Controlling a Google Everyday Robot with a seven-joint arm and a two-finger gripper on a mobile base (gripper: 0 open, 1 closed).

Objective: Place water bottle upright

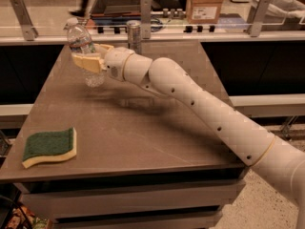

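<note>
The water bottle (85, 51) is a clear ribbed plastic bottle with a white cap and a white label. It stands nearly upright at the far left of the brown table (143, 128), tilted slightly left, its base on or just above the tabletop. My gripper (88, 60) reaches in from the right at the end of the white arm (200, 104). Its tan fingers (86, 62) are opening around the bottle's middle, below the label.
A silver metal can (134, 33) stands at the table's far edge, right of the bottle. A green and yellow sponge (50, 147) lies at the front left corner. A rail with metal posts (145, 11) and boxes runs behind the table.
</note>
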